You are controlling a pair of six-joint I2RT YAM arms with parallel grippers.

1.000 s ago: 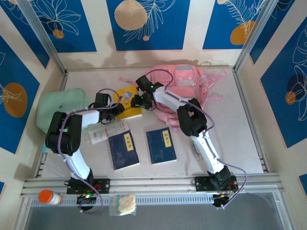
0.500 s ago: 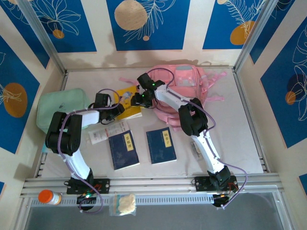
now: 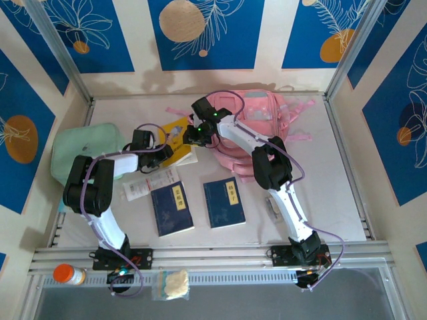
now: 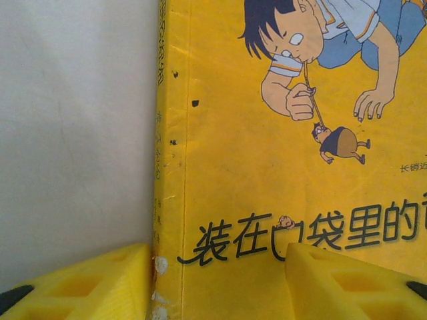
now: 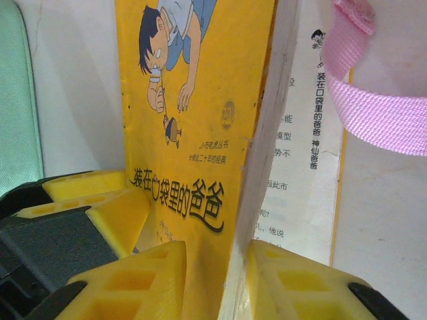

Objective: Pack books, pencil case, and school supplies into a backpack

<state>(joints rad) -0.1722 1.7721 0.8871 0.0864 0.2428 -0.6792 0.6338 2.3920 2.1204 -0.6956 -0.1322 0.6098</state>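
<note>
- The pale grey table [image 3: 333,200] is edged by metal rails [image 3: 347,133]. The walls [image 3: 200,27] behind the backpack [image 3: 267,110] have blue leaf-print panels between cream stripes.
- The yellow book [image 3: 175,133] lies just left of the backpack.
- The right gripper [image 5: 213,267] has its jaws pinching that book's edge.
- The left gripper [image 4: 217,267] has its jaws spread astride the book's spine.
- Two navy books [image 3: 172,208] lie flat, nearer the arm bases than the backpack.
</note>
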